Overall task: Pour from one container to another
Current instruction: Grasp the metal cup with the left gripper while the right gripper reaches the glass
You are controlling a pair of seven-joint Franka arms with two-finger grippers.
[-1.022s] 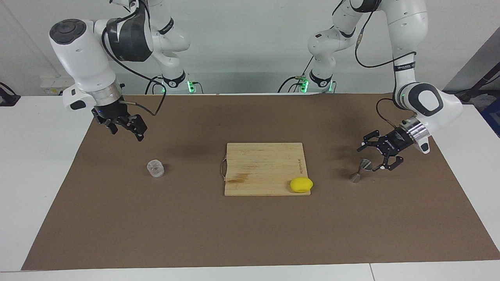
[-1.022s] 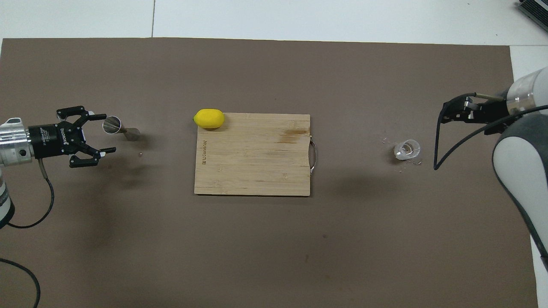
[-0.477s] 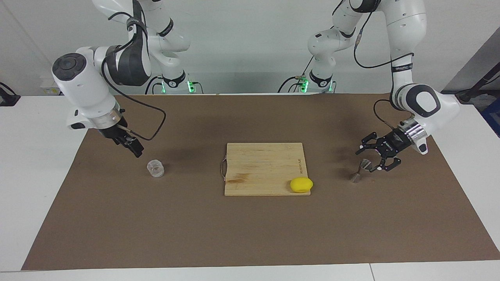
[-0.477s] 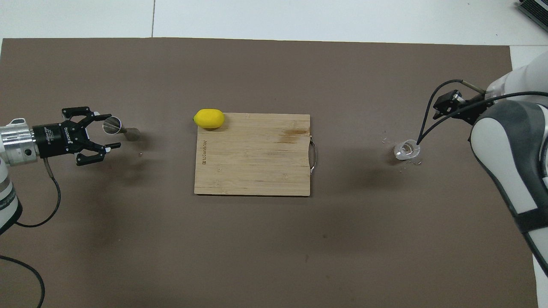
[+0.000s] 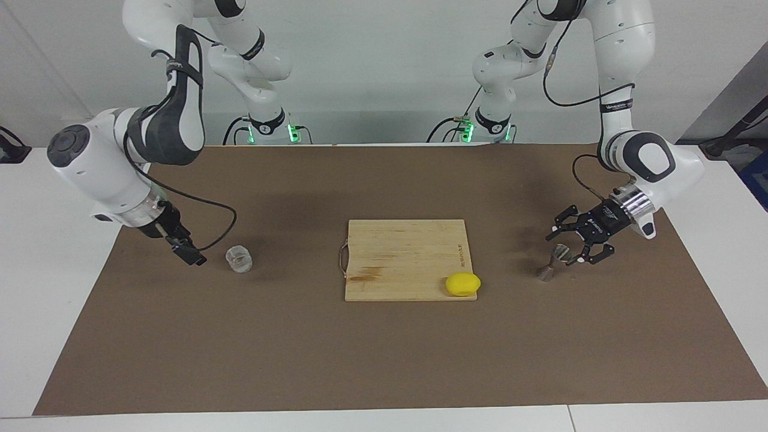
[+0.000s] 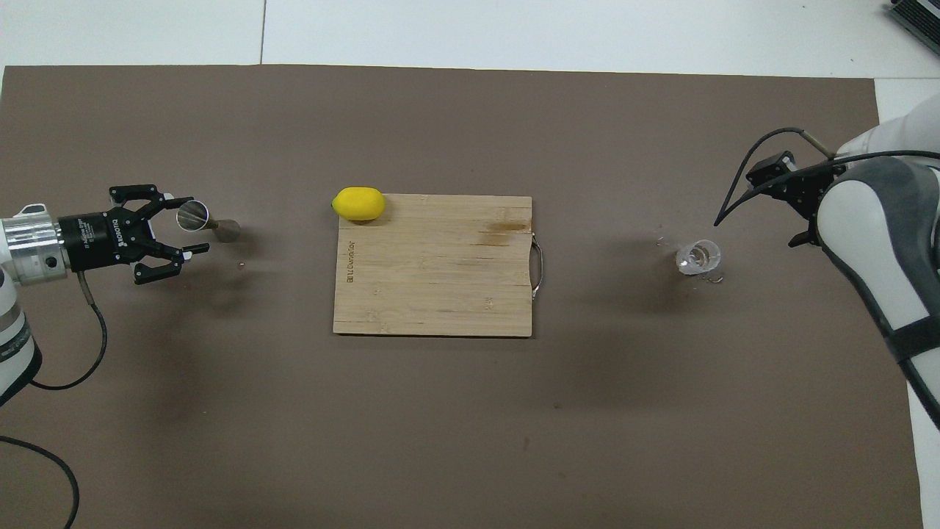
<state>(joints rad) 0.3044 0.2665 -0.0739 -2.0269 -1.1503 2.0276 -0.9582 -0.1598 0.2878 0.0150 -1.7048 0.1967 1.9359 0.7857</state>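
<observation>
Nothing has been poured yet; I judge both of my pincers are only lining up to grasp.

My left pincer (image 5: pixel 567 249) is low over the brown mat (image 5: pixel 384 360), its fingers partly drawn in but apart. The little metal measure (image 5: pixel 552 264) stands upright right at their tips, its upper cone about level with the gap between them. I cannot see a finger pressing on it, so I count it as not gripped.

My right pincer (image 5: pixel 191 256) is still well above the mat and spread wide, holding nothing. The small glass cup (image 5: pixel 239 259) sits on the mat well below its tips and off to the side, not touching. I cannot tell what, if anything, is in the cup.

Between my two pincers lie the wooden board (image 5: pixel 402 252) and the yellow lump (image 5: pixel 462 284) at its corner, both untouched.

What I judge is left: close on the cup and the measure, lift, bring them together, tip the cup over the measure.
</observation>
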